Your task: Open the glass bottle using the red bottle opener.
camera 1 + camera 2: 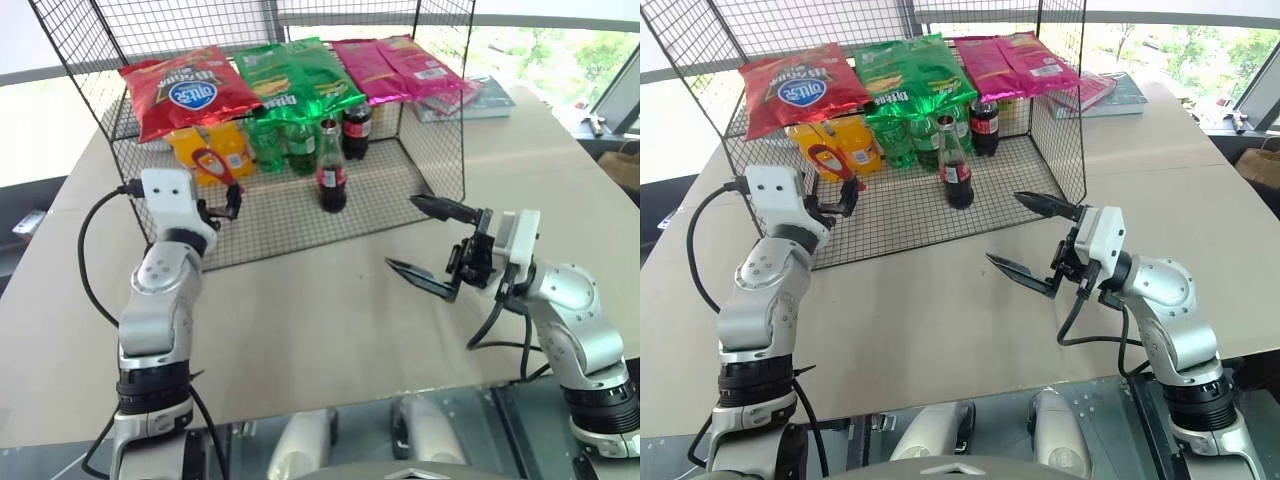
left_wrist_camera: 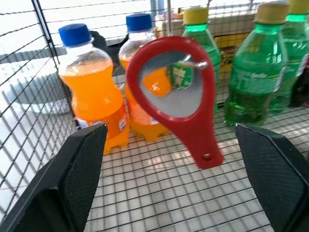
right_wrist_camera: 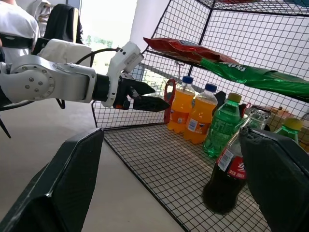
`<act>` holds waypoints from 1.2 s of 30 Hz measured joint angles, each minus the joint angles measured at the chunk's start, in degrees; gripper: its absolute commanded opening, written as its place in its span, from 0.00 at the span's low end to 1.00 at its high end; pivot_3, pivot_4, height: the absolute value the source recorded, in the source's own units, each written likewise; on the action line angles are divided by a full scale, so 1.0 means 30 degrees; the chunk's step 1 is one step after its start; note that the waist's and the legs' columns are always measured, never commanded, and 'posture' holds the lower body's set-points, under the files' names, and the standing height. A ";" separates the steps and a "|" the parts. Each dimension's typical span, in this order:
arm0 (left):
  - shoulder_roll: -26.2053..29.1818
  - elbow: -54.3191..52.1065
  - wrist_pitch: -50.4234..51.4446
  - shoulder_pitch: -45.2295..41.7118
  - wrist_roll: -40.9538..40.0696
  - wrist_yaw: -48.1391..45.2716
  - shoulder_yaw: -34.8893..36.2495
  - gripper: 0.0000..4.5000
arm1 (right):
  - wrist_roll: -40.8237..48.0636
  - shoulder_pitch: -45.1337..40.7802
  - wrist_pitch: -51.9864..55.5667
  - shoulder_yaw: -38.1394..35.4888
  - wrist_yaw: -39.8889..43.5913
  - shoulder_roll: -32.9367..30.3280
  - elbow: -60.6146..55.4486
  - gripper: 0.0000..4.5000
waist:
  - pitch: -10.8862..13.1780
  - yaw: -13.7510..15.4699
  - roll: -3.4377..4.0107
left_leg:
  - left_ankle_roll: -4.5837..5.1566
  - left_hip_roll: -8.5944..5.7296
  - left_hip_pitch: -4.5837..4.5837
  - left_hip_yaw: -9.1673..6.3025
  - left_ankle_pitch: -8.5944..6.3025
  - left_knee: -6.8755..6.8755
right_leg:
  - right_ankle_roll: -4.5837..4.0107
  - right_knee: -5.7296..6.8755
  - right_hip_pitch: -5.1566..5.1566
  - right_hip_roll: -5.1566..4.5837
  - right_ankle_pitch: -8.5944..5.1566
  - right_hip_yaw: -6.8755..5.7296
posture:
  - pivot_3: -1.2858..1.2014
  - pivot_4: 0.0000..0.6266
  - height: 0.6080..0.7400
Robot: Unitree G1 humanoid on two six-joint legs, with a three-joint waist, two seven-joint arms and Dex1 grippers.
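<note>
The opener [image 2: 176,96] hangs from a hook inside the wire rack [image 1: 440,140], loop up and handle down, so its long axis runs roughly vertical, just in front of the orange bottles [image 1: 200,148]. The left gripper [image 1: 228,205] points into the rack with its jaws spread wide and empty; in the left wrist view the opener sits between the two fingers but beyond them, not yet touched. How much gap remains is hard to judge from the head views, though it looks small. The bottle [image 1: 331,170] stands upright on the rack floor, cap on, to the right of the opener and ahead of the green bottles [image 1: 285,140]. The right gripper [image 1: 432,245] hovers over the bench outside the rack, jaws wide open, holding nothing, aimed leftward toward the bottle. The left arm is clearly nearer the opener; the right is nearer the bottle
</note>
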 measured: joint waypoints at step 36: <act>-0.0101 0.2461 -0.2007 -0.1499 -0.0089 -0.2906 -0.0443 0.02 | -0.0078 0.1218 0.0646 -0.0381 -0.1106 -0.0459 -0.1308 1.00 | 0.0001 0.0011 -0.0004 | -0.0002 -0.0008 -0.0007 0.0001 -0.0001 0.0002 | 0.0001 0.0000 -0.0003 -0.0005 0.0000 -0.0004 | 0.52 0.24 1.00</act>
